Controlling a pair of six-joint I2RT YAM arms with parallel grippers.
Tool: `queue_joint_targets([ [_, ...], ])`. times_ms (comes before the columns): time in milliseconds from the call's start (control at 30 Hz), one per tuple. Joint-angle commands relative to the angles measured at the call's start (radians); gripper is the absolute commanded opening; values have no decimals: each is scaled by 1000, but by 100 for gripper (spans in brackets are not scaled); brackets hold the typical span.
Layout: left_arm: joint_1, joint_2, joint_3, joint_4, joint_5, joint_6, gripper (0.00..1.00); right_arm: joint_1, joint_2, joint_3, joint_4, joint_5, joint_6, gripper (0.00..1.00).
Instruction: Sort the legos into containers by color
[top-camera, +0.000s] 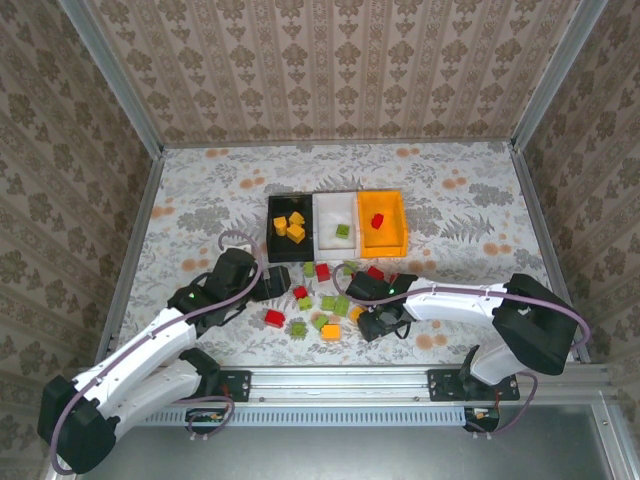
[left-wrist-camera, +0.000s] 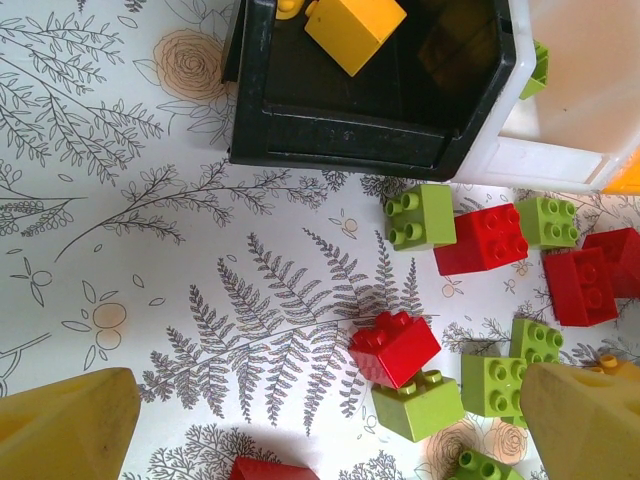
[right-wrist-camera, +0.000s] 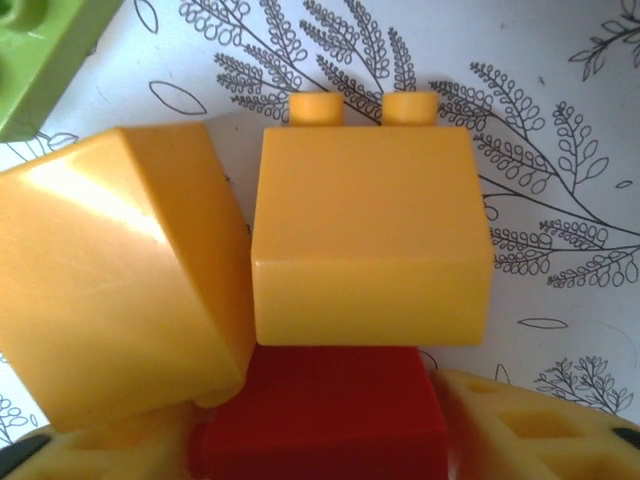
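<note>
Left pincer (left-wrist-camera: 325, 425) hangs wide and empty over loose legos (left-wrist-camera: 480, 238) just short of the black bin (left-wrist-camera: 350, 135), placed to pick one. Right pincer (right-wrist-camera: 320, 445) straddles a red brick (right-wrist-camera: 320, 405) beside yellow ones (right-wrist-camera: 370, 240) on the tabletop (right-wrist-camera: 560, 120); whether it grips, I cannot tell.

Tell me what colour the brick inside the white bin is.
The brick is lime green; the top external view shows it best.

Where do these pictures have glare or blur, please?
Left wrist view: table and legos sharp, fingers of the left tool blurred in the bottom corners. Right wrist view: very close, soft glare on the tilted yellow block at left. Top external view: even light, no strong glare on the containers.
</note>
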Motion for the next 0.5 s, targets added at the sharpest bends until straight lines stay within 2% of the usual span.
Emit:
queue_joint_targets([
  [0,10,-7,-8,-22,-5,-21,100,8,-1,16,19,-8,-16,49],
  [133,10,-5,-8,-20,-3,-22,100,8,-52,1,-11,-5,-5,41],
  [300,13,-4,-5,-20,0,-24,100,6,-173,7,-85,20,18,38],
  [467,14,-5,-3,-16,2,-25,100,-32,-275,88,-175,67,12,37],
])
